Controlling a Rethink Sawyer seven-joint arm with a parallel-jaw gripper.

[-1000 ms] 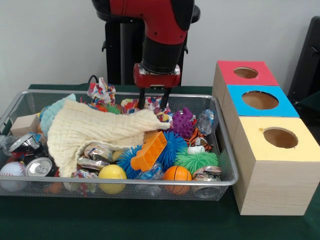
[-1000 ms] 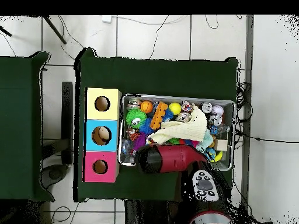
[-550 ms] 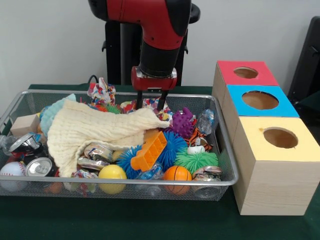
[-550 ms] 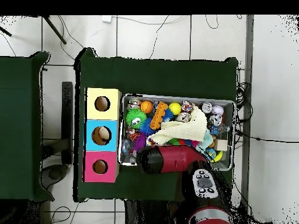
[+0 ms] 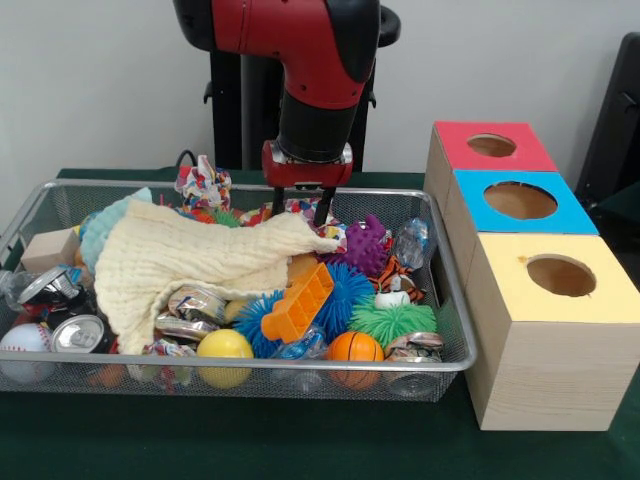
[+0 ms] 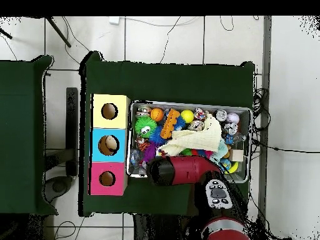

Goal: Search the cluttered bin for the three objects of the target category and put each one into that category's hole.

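My gripper (image 5: 300, 210) hangs open over the back middle of the wire bin (image 5: 240, 366), its fingers (image 5: 278, 204) just behind the pale yellow cloth (image 5: 190, 262) with nothing between them. The cloth drapes over the bin's left and middle. To its right lie an orange toy brick (image 5: 297, 302), a purple spiky ball (image 5: 366, 245), a blue spiky ball (image 5: 340, 290), a green spiky ball (image 5: 392, 320) and a small basketball (image 5: 354, 348). In the overhead view the red arm (image 6: 181, 170) hides the gripper above the bin (image 6: 190, 104).
Three boxes with round holes stand right of the bin: red (image 5: 490, 146), blue (image 5: 520, 200), yellow (image 5: 560, 275). Crushed cans (image 5: 80, 333), a baseball (image 5: 24, 345), a yellow ball (image 5: 225, 347) and a wooden block (image 5: 48, 248) crowd the bin's left and front.
The gripper has come down toward the clutter at the bin's back and drifted slightly left in the front view. The cloth's right corner sits a little higher.
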